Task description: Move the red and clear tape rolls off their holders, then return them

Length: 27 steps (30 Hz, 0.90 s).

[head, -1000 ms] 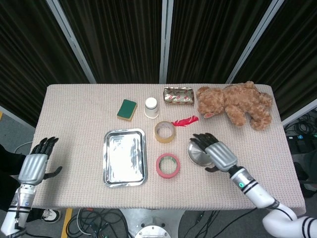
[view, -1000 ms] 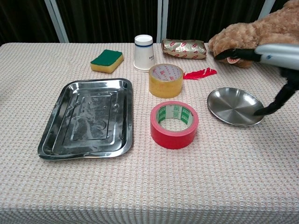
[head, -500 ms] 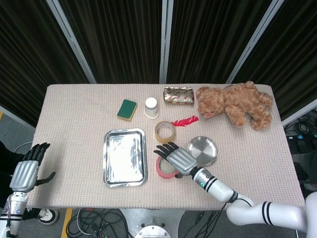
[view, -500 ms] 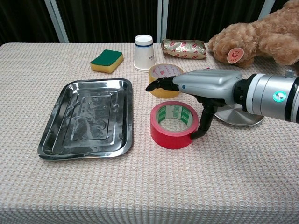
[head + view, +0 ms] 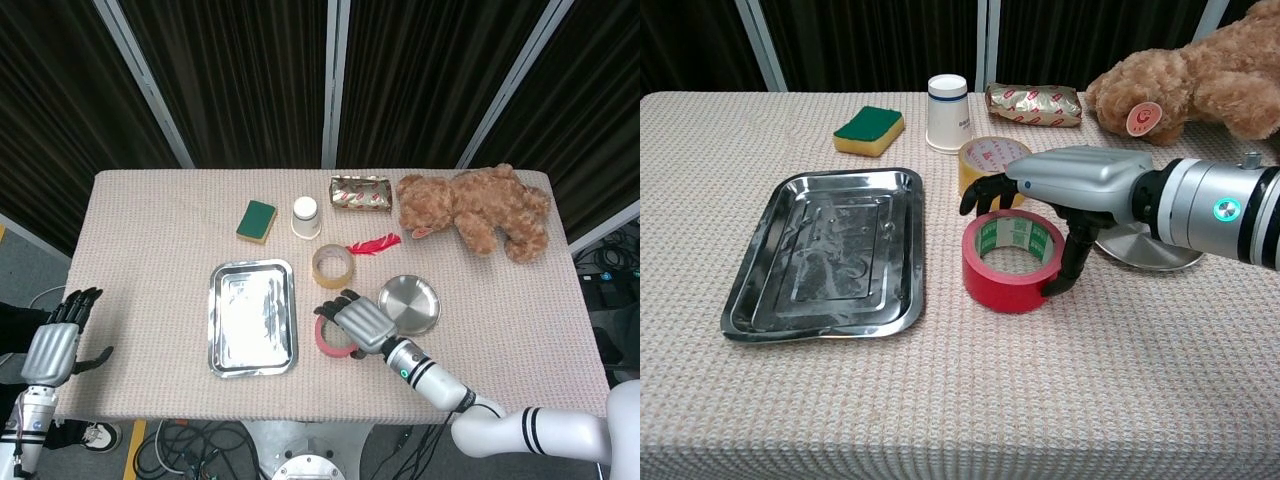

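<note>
The red tape roll (image 5: 326, 342) (image 5: 1006, 278) lies flat on the table between the steel tray (image 5: 252, 318) (image 5: 825, 250) and the round steel dish (image 5: 412, 303) (image 5: 1152, 256). My right hand (image 5: 360, 323) (image 5: 1070, 180) arches over it; the fingers (image 5: 982, 190) curl down at its far left rim and the thumb presses its near right side. The clear, yellowish tape roll (image 5: 331, 265) (image 5: 985, 158) stands just behind, partly hidden by that hand in the chest view. My left hand (image 5: 58, 338) hovers over the table's left edge, fingers apart, holding nothing.
Along the back stand a green sponge (image 5: 257, 220) (image 5: 869, 130), a white paper cup (image 5: 305, 216) (image 5: 948, 111), a foil packet (image 5: 360, 193) (image 5: 1033, 103) and a teddy bear (image 5: 475, 210) (image 5: 1200, 70). A red feather (image 5: 374, 244) lies beside the clear roll.
My right hand swept left from the steel dish to the red roll, then its fingers curled down around the roll. The left hand shifted slightly left, still over the table's left edge.
</note>
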Motion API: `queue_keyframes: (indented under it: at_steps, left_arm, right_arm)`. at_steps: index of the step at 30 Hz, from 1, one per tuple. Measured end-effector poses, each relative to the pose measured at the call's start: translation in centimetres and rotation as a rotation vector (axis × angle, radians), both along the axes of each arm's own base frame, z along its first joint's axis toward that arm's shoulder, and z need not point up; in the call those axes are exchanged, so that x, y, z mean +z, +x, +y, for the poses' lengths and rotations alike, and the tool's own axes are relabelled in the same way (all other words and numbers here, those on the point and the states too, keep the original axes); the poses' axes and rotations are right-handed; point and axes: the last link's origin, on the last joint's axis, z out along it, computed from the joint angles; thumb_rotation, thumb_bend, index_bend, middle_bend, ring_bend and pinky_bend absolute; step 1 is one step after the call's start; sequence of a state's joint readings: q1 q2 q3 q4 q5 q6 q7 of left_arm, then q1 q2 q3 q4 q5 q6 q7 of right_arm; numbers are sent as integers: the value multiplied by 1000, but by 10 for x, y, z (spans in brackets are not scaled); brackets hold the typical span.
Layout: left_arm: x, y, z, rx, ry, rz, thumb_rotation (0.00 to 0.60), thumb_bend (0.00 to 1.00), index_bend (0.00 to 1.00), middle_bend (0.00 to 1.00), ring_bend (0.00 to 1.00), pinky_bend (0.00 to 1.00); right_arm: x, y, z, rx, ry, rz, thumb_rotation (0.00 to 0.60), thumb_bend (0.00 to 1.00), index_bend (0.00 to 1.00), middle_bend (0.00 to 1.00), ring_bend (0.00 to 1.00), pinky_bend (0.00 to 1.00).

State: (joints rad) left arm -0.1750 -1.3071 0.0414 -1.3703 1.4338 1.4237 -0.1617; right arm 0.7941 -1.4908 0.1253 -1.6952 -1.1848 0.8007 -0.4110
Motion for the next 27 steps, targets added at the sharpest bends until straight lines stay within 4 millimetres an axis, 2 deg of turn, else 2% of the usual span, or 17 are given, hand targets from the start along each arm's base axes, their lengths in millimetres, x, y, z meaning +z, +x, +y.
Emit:
queue_keyframes:
  at_steps: [3,6,10,11,17,23,26,27]
  left_arm:
    - [0,0,0,-1,0,-4,600,190,60,55,0,136]
    - [-1,2,1,-9,-5,-6,600,189,60,56,0,136]
    - [-3,6,4,-25,-16,-10,600,190,60,55,0,136]
    - [-4,7,5,-30,-17,-12,600,189,60,55,0,136]
    - [-7,13,9,-52,-27,-8,600,189,60,55,0,135]
    - [-6,16,12,-54,-25,-3,600,189,60,55,0,135]
    - [-6,17,14,-58,-26,-3,600,189,60,55,0,135]
    - [-6,18,15,-60,-26,-4,600,189,60,55,0,136]
  right_arm:
    - [12,-1,0,-3,-35,-27,600,128,246,350,252,189]
    - [33,-9,-4,-18,-98,-45,600,128,246,348,252,189]
    - [66,-41,-9,-97,-195,-34,600,128,248,347,252,189]
    - [69,-49,-9,-120,-204,-29,600,128,248,347,252,189]
    - [66,-85,-15,-204,-219,16,600,121,209,326,247,173]
    - [52,-99,-19,-228,-222,34,600,98,97,281,210,120]
    - [52,-103,-19,-241,-229,37,600,62,18,212,121,57]
    - [52,-104,-20,-247,-230,40,600,35,2,139,64,26]
